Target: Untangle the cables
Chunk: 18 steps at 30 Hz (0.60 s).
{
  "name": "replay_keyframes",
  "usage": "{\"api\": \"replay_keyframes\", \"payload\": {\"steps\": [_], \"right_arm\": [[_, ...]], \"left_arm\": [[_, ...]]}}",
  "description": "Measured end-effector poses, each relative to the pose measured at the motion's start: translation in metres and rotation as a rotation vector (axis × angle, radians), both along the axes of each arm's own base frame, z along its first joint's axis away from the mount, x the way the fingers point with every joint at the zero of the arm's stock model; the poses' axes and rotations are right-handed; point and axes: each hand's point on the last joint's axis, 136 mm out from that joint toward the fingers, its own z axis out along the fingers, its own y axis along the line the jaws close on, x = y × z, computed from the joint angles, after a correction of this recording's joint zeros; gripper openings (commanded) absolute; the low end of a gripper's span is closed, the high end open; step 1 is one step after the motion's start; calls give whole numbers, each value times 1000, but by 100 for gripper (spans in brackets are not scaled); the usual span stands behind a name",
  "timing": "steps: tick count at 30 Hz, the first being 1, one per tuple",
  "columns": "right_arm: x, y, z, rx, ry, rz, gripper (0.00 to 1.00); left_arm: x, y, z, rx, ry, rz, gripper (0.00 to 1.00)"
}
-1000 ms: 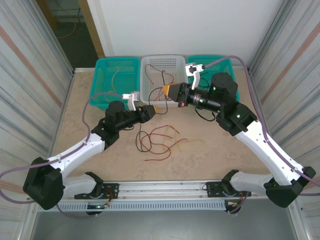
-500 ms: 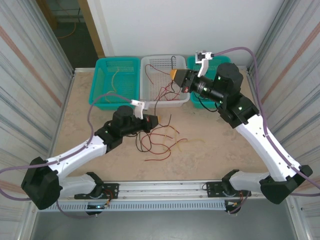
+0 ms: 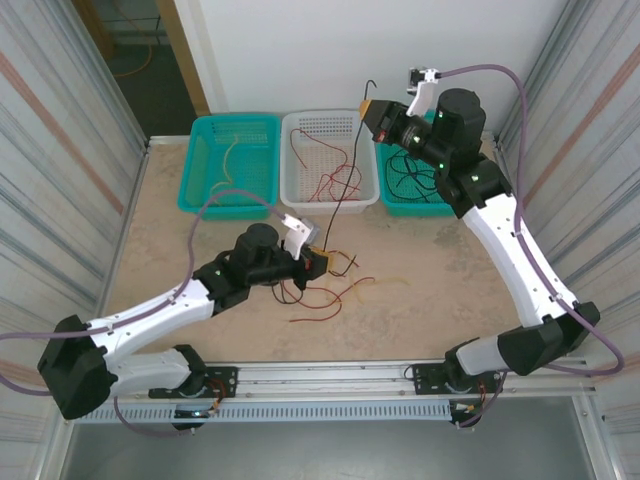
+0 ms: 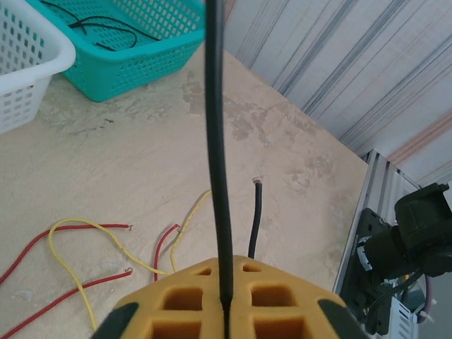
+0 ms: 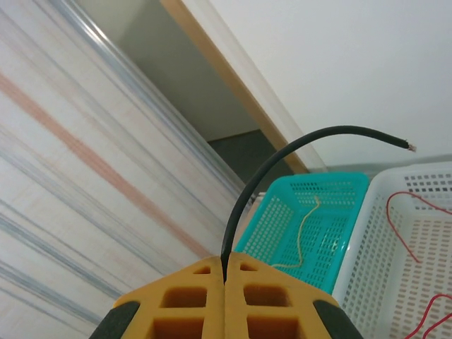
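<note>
Above table [image 3: 450, 290] | black cable [image 3: 349, 160] taut, slanting upward | left tool [image 3: 318, 258], right tool [image 3: 372, 107] clamp it

Black cable [image 4: 214, 106] in end effector [image 4: 226, 272]

A pale stone-patterned table [image 3: 450, 290] carries three perforated baskets in a touching row along its 12 o'clock edge: a teal basket [image 3: 190, 165] at 11 o'clock, a white basket [image 3: 300, 196] at 12 and a second teal basket [image 3: 410, 206] at 1. Corrugated panels [image 3: 60, 150] stand at 9 and 3 o'clock. A white wall [image 3: 300, 50] rises behind the baskets, with a dark doorway [image 3: 130, 50] at 11. A metal rail [image 3: 320, 375] runs along the 6 o'clock edge.
</note>
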Motion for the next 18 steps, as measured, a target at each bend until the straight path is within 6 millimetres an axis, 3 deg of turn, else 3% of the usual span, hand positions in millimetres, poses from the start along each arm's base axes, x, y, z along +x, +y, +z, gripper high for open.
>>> {"api": "replay_keyframes", "payload": {"steps": [2, 5, 10, 14, 18], "right_arm": [[5, -7, 5, 3, -11, -18, 0], [16, -20, 17, 5, -35, -55, 0], [42, -52, 32, -30, -79, -148, 0], [73, -94, 42, -67, -105, -263, 0], [109, -135, 29, -99, -79, -361, 0]], "left_arm": [[3, 1, 2, 4, -4, 14, 56], [6, 4, 3, 9, -6, 36, 70], [16, 22, 7, 22, -10, 127, 71], [25, 47, 17, 16, -29, 240, 74], [33, 74, 17, 21, -19, 354, 74]]}}
